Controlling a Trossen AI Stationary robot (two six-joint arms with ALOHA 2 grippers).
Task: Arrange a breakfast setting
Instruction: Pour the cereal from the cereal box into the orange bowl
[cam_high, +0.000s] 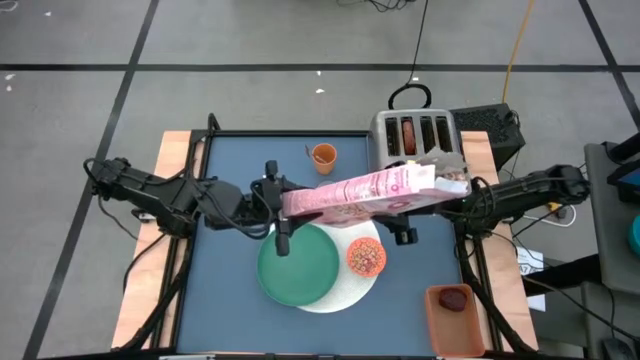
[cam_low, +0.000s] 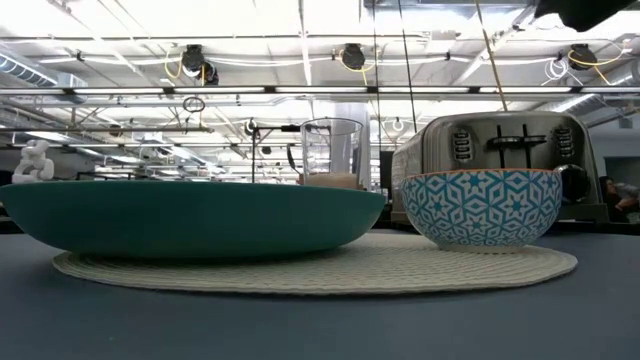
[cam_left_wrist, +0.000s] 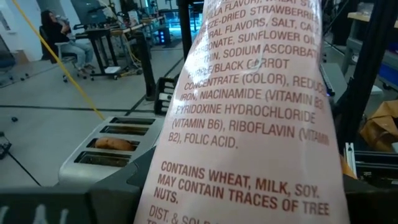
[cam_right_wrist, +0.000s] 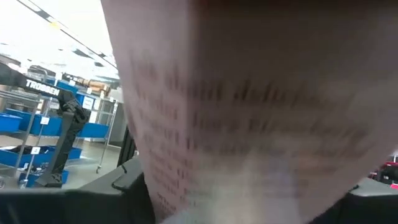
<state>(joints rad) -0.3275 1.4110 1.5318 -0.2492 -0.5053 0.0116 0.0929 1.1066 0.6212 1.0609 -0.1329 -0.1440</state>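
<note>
Blue-topped and wood-edged, the counter (cam_high: 230, 270) carries a larger white disc (cam_high: 350, 290) with a green round plate (cam_high: 298, 265) and a small blue-and-white patterned bowl (cam_high: 366, 257) side by side on it; the bowl already shows cereal inside. Above them the pink cereal box (cam_high: 370, 192) hangs nearly level, held by the left gripper (cam_high: 283, 210) at its closed end, with the right gripper (cam_high: 440, 185) still closing near its torn-open top, near the toaster (cam_high: 415, 135). Only the left jaws appear clamped on the box, though the wrist views are filled by its printed side and hide the fingers themselves. The risk, as I judge it, is cereal spilling from the open top beside the toaster rather than over the bowl, or the thin carton buckling if the arms pull unevenly. An orange cup (cam_high: 323, 155) stands clear at the back, and a dark-red fruit (cam_high: 453, 299) sits in a tray at the right edge. Open room lies on the left and front of the counter.
</note>
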